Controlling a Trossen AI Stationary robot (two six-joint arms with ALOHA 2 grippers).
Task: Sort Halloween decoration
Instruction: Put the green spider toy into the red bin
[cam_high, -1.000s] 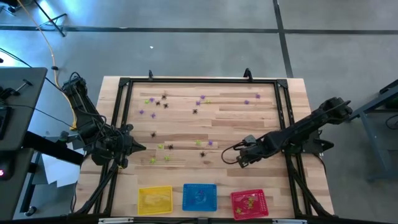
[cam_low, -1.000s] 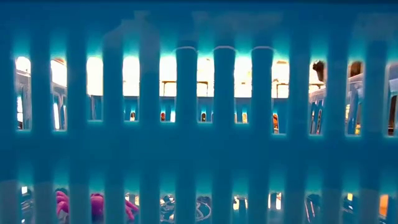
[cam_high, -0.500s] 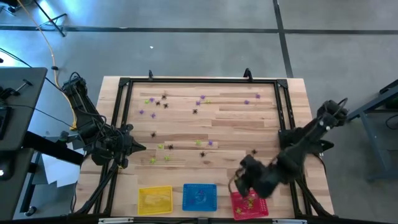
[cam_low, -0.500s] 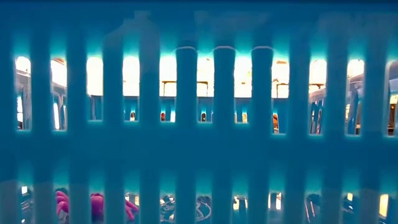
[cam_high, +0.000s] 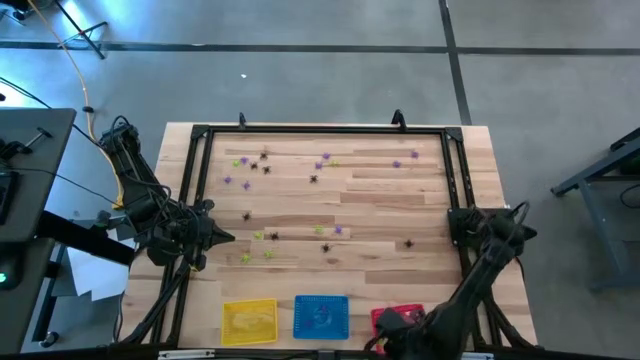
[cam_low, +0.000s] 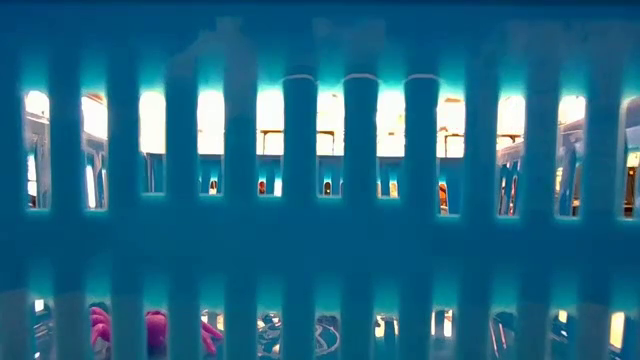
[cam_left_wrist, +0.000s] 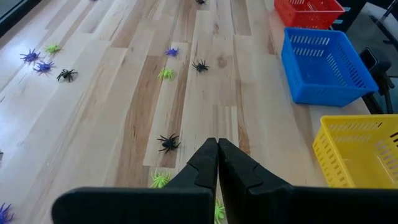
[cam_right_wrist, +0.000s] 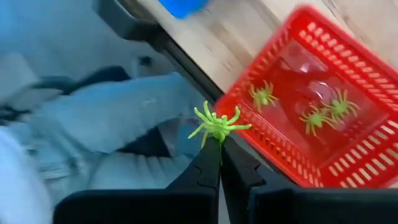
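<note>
High view: the wooden tabletop (cam_high: 400, 200) carries a black frame and, along its near edge, a yellow basket (cam_high: 248, 321), a blue basket (cam_high: 321, 315) and a red basket (cam_high: 392, 316). The left arm waits at the tabletop's left edge, its left gripper (cam_high: 228, 237) clenched on nothing, the fingers pressed together in its wrist view. The right arm reaches down to the near edge, partly covering the red basket. In the right wrist view the right gripper (cam_right_wrist: 219, 144) pinches a yellow-green spider (cam_right_wrist: 216, 125) just beside the red basket's rim; three more green spiders (cam_right_wrist: 317, 116) lie inside it. Other black, purple and green spiders (cam_high: 262, 163) lie scattered across the tabletop's left and middle.
</note>
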